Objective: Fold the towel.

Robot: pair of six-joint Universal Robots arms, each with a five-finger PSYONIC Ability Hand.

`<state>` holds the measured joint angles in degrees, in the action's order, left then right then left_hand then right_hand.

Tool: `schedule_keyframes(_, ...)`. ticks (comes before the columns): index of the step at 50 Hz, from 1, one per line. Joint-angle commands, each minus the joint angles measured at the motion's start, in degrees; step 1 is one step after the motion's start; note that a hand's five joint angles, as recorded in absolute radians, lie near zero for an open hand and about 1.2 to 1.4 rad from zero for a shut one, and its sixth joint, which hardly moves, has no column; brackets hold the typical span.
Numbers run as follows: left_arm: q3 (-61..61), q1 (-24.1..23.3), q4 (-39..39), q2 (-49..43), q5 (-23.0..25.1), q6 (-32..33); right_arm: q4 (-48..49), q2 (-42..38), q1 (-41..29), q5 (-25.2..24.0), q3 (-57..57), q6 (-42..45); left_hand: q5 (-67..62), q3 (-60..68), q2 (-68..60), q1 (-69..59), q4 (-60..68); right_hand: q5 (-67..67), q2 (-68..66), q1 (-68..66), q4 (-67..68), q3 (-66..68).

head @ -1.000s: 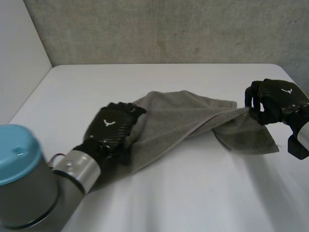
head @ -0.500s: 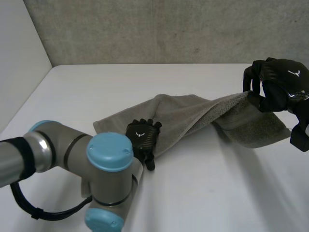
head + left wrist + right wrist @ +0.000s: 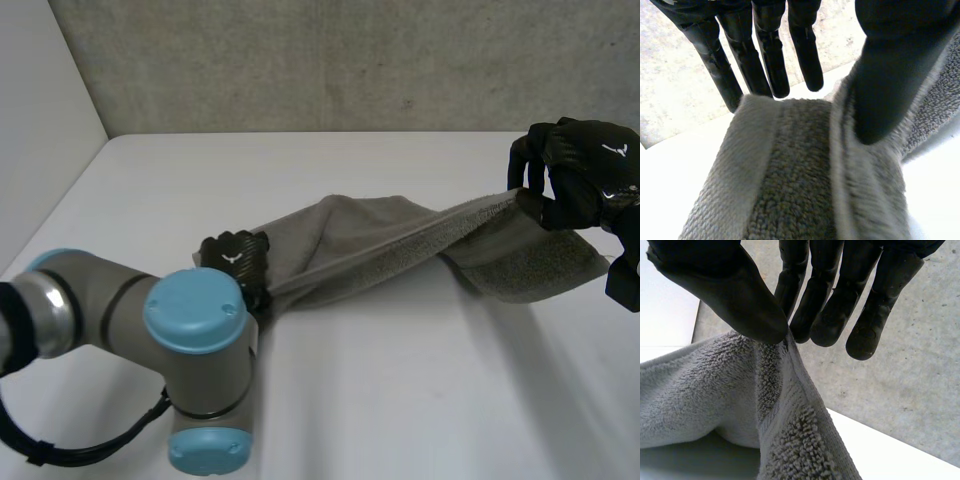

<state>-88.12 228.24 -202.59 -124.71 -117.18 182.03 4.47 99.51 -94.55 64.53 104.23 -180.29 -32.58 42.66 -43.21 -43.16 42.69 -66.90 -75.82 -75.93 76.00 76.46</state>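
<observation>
Head view: the towel (image 3: 400, 235) is stretched in a band across the worktop (image 3: 400, 390), its right end lifted clear.
Left hand (image 3: 237, 262): has lowered and partly closed at the towel's left end, where cloth lies loosely between the thumb and straight fingers.
Right hand (image 3: 580, 175): has risen and drawn outward, nipping the right edge.
Meaning: the slack is gone, but the towel is still bunched and has yet to be spread out.

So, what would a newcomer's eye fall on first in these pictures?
The grey towel, stretched across the white table between two black hands. The right hand pinches one end, lifted off the table at the far right; the left hand is loosely around the cloth near the other end, low beside its arm's light-blue cap.
</observation>
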Motion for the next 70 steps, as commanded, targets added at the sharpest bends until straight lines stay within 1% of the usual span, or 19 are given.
schedule_keyframes(1,-4.0,0.5,0.0,3.0,0.6,-0.2,0.1,0.0,-0.1,0.1,0.0,0.0,-27.6,27.5,-27.0,-27.0,27.5,-3.1,-4.2,-4.1,4.0,3.5)
schedule_keyframes(13,-6.4,-0.2,0.0,3.2,13.3,-0.2,0.1,-0.5,-0.1,0.0,0.2,0.0,-27.5,27.5,-26.9,-27.0,27.4,-3.1,-4.2,-4.1,4.0,3.5)
schedule_keyframes(20,-6.3,-0.1,-0.1,2.7,15.1,-0.2,0.1,-0.9,0.0,-0.1,0.3,0.1,-9.9,9.8,-9.3,-9.3,9.8,-3.1,-4.2,-4.1,4.0,3.5)
schedule_keyframes(27,-5.9,0.1,-0.1,1.7,15.1,-0.2,0.3,-1.0,0.0,-0.1,0.4,0.2,-10.4,10.3,-9.7,-9.8,10.2,-3.1,-4.2,-4.1,4.0,3.5)
schedule_keyframes(33,-5.0,0.3,-0.1,-0.6,15.2,-0.2,0.5,-1.1,0.1,0.0,0.4,0.2,-17.6,17.5,-17.0,-17.0,17.5,-3.1,-4.2,-4.1,4.0,3.5)
schedule_keyframes(35,-4.4,0.3,0.0,-1.4,15.1,0.0,0.5,-1.0,0.1,-0.4,0.2,-0.1,-37.3,37.2,-36.7,-36.7,37.2,-3.1,-4.2,-4.1,4.0,3.5)
schedule_keyframes(38,-4.2,0.3,0.1,-1.2,15.0,0.1,0.5,-0.9,0.1,-0.6,-0.2,-0.1,-37.4,37.3,-36.8,-36.8,37.3,-3.1,-4.2,-4.1,4.0,3.5)
schedule_keyframes(41,-4.1,0.8,0.3,0.4,14.9,0.3,0.4,-0.7,0.1,-0.9,-1.8,-0.1,-37.4,37.3,-36.8,-36.8,37.3,-3.1,-4.2,-4.1,4.0,3.5)
schedule_keyframes(43,-4.1,2.9,0.6,7.1,14.7,1.4,-0.2,-0.6,0.1,-0.5,-5.5,-0.1,-37.4,37.3,-36.8,-36.8,37.3,-3.1,-4.2,-4.1,4.0,3.5)
schedule_keyframes(46,-4.4,4.9,0.6,11.3,14.9,2.5,-0.9,-0.5,0.2,-0.5,-7.7,0.1,-37.4,37.3,-36.8,-36.8,37.3,-3.1,-4.2,-4.1,4.0,3.5)
schedule_keyframes(48,-4.6,8.7,0.6,19.5,15.3,5.3,-4.6,-0.1,0.0,-1.0,-13.6,0.6,-37.4,37.3,-36.8,-36.8,37.3,-3.1,-4.2,-4.1,4.0,3.5)
schedule_keyframes(54,-3.3,11.1,0.5,30.1,16.1,9.5,-12.9,-0.9,0.1,-2.2,-25.5,1.5,-37.4,37.3,-36.8,-36.8,37.3,-3.1,-4.2,-4.1,4.0,3.5)
schedule_keyframes(57,-1.4,11.4,1.1,33.7,19.7,10.8,-18.9,-2.7,0.1,-4.6,-33.0,6.0,-37.4,37.3,-36.8,-36.8,37.3,-3.1,-4.2,-4.1,4.0,3.5)
schedule_keyframes(59,0.1,12.1,2.6,35.1,24.4,11.0,-25.4,-6.7,-0.6,-5.3,-40.2,12.4,-37.4,37.3,-36.8,-36.8,37.3,-3.1,-4.2,-4.1,4.0,3.5)
schedule_keyframes(63,2.1,15.2,6.2,34.9,27.4,11.0,-31.3,-11.6,-2.0,-4.3,-46.2,17.4,-37.4,37.3,-36.8,-36.8,37.3,-3.1,-4.2,-4.1,4.0,3.5)
schedule_keyframes(65,3.1,17.2,8.5,33.8,28.3,10.7,-34.8,-16.8,-4.8,-2.1,-49.5,21.4,-37.4,37.3,-36.8,-36.8,37.3,-3.1,-4.2,-4.1,4.0,3.5)
schedule_keyframes(67,5.1,19.2,12.3,27.4,29.2,11.2,-35.8,-19.4,-6.1,-0.3,-50.1,23.6,-37.4,37.3,-36.8,-36.8,37.3,-3.1,-4.2,-4.1,4.0,3.5)
schedule_keyframes(69,6.6,19.4,13.9,23.8,29.4,11.3,-36.6,-25.0,-8.6,4.6,-50.2,30.2,-37.4,37.3,-36.8,-36.8,37.3,-3.1,-4.2,-4.1,4.0,3.5)
schedule_keyframes(70,6.6,19.4,13.9,23.8,29.4,11.3,-36.6,-25.0,-8.6,4.6,-50.2,30.3,-37.4,37.3,-36.8,-36.8,37.3,-3.1,-4.2,-4.1,4.0,3.5)
